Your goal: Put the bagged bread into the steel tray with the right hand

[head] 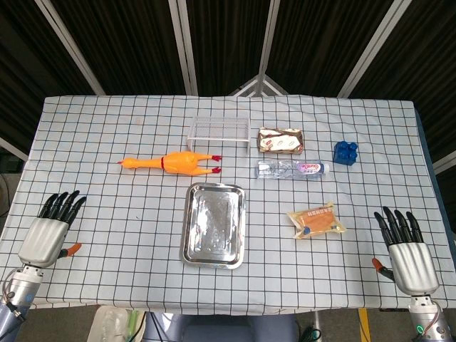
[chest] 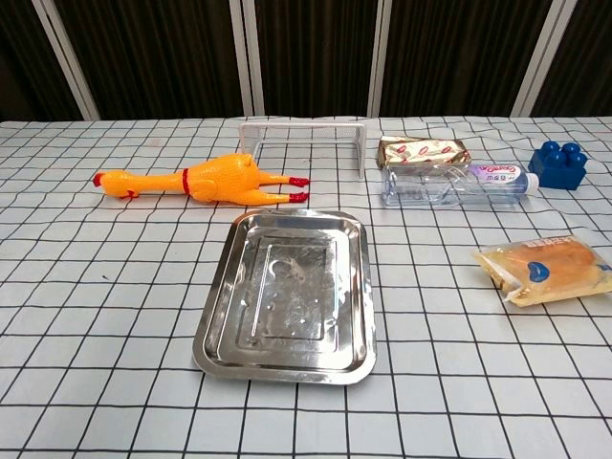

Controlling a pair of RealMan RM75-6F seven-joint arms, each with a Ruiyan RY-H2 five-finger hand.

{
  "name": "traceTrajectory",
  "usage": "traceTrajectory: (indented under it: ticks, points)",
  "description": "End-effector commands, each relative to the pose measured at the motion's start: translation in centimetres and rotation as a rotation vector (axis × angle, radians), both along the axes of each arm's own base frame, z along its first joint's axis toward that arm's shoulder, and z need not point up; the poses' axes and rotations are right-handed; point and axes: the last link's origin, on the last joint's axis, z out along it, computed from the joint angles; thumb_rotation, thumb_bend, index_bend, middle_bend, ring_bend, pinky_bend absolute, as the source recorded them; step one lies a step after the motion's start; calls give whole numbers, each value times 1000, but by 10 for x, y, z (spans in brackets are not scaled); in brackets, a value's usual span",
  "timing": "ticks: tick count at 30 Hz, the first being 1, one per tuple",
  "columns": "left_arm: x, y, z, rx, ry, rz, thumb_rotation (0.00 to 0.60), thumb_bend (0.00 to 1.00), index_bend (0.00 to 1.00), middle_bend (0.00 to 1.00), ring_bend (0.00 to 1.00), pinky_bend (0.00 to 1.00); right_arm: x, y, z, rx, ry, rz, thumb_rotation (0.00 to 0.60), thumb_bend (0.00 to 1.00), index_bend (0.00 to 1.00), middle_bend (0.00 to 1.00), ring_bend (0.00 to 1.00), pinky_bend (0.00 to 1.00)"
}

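Note:
The bagged bread (head: 317,221) (chest: 548,269), an orange loaf in a clear bag, lies flat on the checked cloth, to the right of the steel tray (head: 213,224) (chest: 222,316). The tray sits at the table's middle front with nothing in it. My right hand (head: 405,250) rests at the front right, fingers spread and holding nothing, a short way right of the bread. My left hand (head: 51,227) lies at the front left, fingers extended, also holding nothing. Neither hand shows in the chest view.
A yellow rubber chicken (head: 174,163) (chest: 201,180) lies behind the tray. A clear plastic box (head: 219,128) (chest: 302,136), a snack packet (head: 281,140) (chest: 423,151), a water bottle (head: 292,169) (chest: 452,183) and a blue block (head: 345,152) (chest: 560,164) lie further back.

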Motion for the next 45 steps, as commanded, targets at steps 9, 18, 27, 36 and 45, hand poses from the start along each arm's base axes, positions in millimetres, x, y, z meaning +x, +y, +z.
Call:
traceTrajectory:
  ticks: [9,18,27,36,45]
  points:
    - [2,-1,-1,17,-2,-16,600,23,0,0,0,0,14,-9,-33,139,24,71,600,207,0,0,0,0]
    - [-4,10,-4,18,10,28,600,23,0,0,0,0,36,-59,-80,283,78,62,600,207,0,0,0,0]
    - [-10,17,-2,39,20,71,600,23,0,0,0,0,52,-96,-106,345,119,62,600,208,0,0,0,0]
    - [-18,24,-2,42,32,125,600,27,0,0,0,0,56,-120,-117,381,127,50,600,288,33,25,0,70]
    - [-21,28,-4,42,37,157,600,28,0,0,0,0,52,-130,-121,418,135,29,600,411,473,440,300,493]
